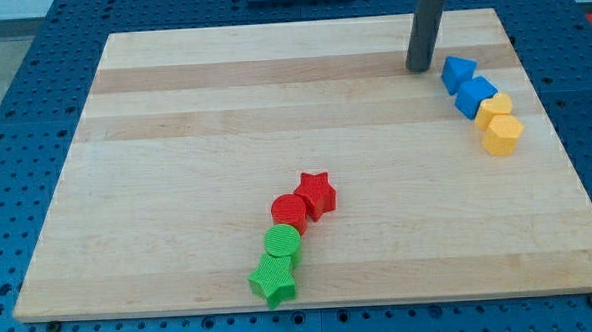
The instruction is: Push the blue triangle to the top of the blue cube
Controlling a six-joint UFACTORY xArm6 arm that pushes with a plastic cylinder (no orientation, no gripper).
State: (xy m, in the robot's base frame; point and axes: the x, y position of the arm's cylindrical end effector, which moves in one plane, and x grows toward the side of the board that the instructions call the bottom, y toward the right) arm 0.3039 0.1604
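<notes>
The blue triangle (457, 73) lies near the board's right edge, toward the view's top. The blue cube (475, 96) sits just below and right of it, touching it. My tip (419, 68) rests on the board just left of the blue triangle, slightly above its level, with a small gap between them.
A yellow heart-like block (495, 108) and a yellow hexagon (503, 135) continue the row below the blue cube. Near the view's bottom centre lie a red star (317, 193), a red cylinder (289, 212), a green cylinder (282, 242) and a green star (274, 280). The wooden board (176, 171) sits on a blue perforated table.
</notes>
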